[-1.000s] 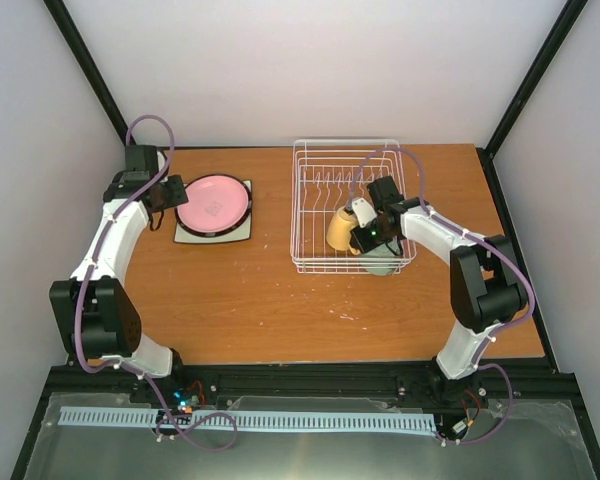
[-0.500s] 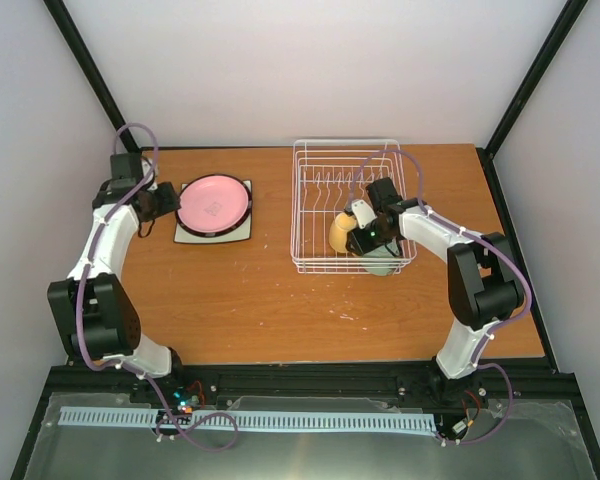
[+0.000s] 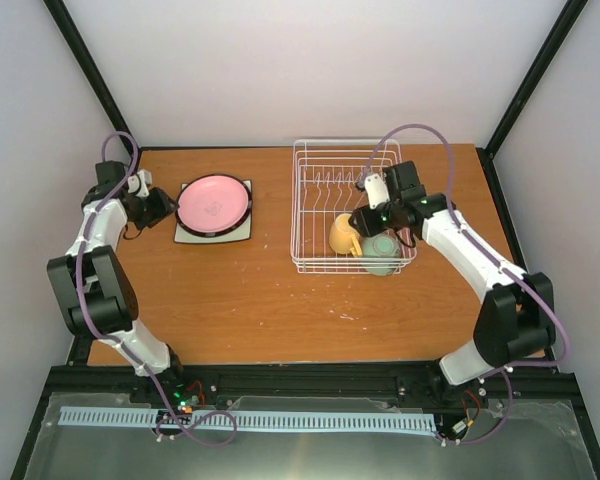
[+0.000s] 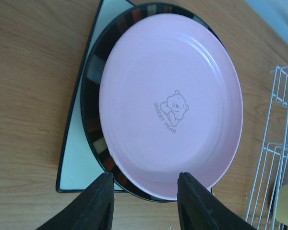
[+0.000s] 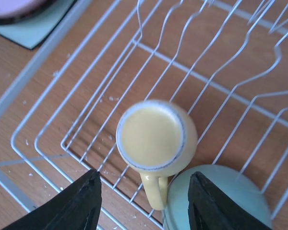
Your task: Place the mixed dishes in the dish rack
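The pink plate [image 3: 213,201] [image 4: 168,96] lies on top of the black-rimmed plate [image 4: 90,110], which rests on the square off-white plate [image 3: 212,234] [image 4: 77,163]. My left gripper [image 3: 168,206] [image 4: 145,199] is open at the stack's left side, and its fingers hover higher than the pink rim without touching it. In the dish rack [image 3: 320,262] [image 5: 182,68] the yellow mug [image 3: 342,234] [image 5: 156,136] stands free, beside the pale-green bowl [image 3: 381,252] [image 5: 221,203]. My right gripper [image 3: 363,220] [image 5: 145,175] hangs open above the mug, holding nothing.
The rack's upright prongs [image 3: 330,183] fill its far half with no plates in them. Rack wires [image 4: 278,143] show at the right edge of the left wrist view. Black frame posts [image 3: 90,80] stand at the table's back corners.
My right gripper has opened, let go of the yellow mug and risen away from it. The mug now stands in the rack. My left arm moved lower at the left of the plate stack.
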Controlling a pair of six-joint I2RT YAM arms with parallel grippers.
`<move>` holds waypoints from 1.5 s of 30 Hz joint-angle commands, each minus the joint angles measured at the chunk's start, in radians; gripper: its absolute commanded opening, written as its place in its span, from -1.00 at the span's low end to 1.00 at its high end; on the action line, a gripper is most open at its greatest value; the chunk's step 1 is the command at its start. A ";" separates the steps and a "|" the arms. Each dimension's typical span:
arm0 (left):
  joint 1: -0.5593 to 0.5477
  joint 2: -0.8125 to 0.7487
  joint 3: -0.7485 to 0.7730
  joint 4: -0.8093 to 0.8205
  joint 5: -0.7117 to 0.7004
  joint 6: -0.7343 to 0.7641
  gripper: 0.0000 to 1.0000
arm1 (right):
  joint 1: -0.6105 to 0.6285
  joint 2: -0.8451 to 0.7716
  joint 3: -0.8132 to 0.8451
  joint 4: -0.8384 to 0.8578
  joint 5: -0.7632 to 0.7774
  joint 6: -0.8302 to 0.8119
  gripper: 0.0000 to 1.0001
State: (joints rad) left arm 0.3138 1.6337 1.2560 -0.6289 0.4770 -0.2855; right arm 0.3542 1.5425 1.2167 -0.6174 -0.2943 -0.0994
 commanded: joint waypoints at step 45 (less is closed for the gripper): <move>0.005 0.350 0.215 -0.002 0.058 0.091 -0.38 | -0.008 -0.043 0.203 -0.081 0.111 -0.003 -0.01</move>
State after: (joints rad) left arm 0.3141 1.9579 1.4300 -0.6502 0.5064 -0.2169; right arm 0.3485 1.4868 1.3907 -0.6998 -0.1833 -0.1001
